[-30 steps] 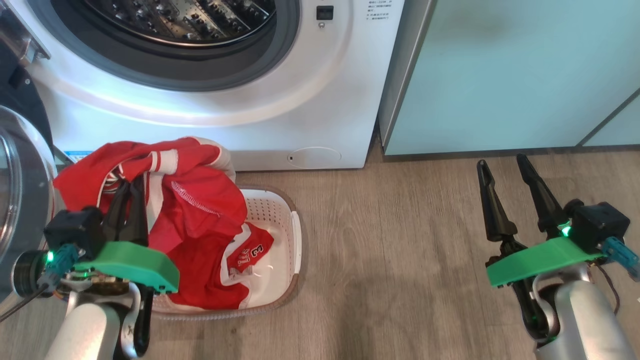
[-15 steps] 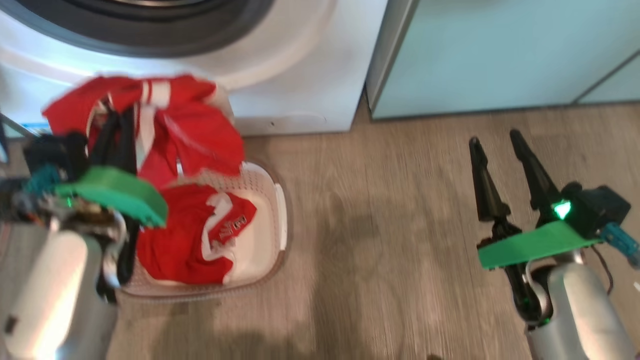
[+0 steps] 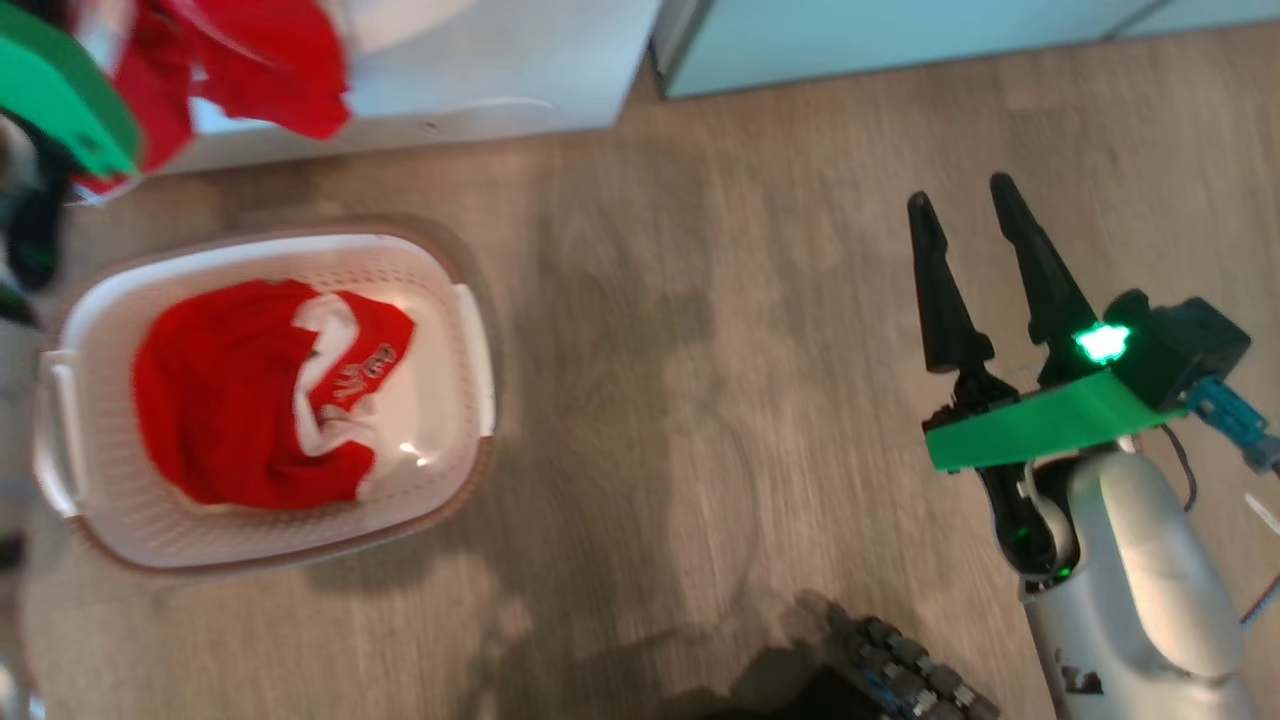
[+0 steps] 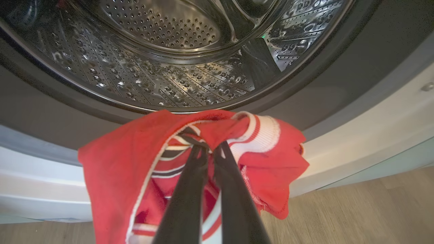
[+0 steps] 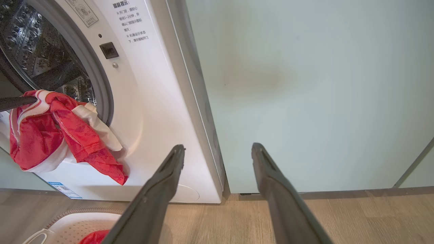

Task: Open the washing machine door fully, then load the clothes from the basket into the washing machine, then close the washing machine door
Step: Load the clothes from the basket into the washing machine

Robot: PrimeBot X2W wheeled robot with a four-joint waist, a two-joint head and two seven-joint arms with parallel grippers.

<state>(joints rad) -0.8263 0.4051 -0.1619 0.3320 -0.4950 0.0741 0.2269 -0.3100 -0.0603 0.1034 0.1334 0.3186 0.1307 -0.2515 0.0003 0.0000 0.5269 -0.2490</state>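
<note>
Before the washing machine (image 5: pixel 152 118)'s open drum (image 4: pixel 169 51), the left gripper (image 4: pixel 206 147) pinches a red jersey (image 4: pixel 118 169) – it hangs lengthwise downward, seemingly against the grey door ring (image 4: pixel 349 74). The right gripper (image 3: pixel 960 190), fingers spread, faces the mint cabinet (image 5: pixel 305 84); another red garment (image 3: pixel 220 400) lies in the basket (image 3: pixel 250 245).

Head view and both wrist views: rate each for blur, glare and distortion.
Head view: motion-smeared, worst at the hanging jersey; small glare in the basket. Left wrist view: sharp, drum glinting, left tool soft up close. Right wrist view: crisp, washing machine edge bowed.
</note>
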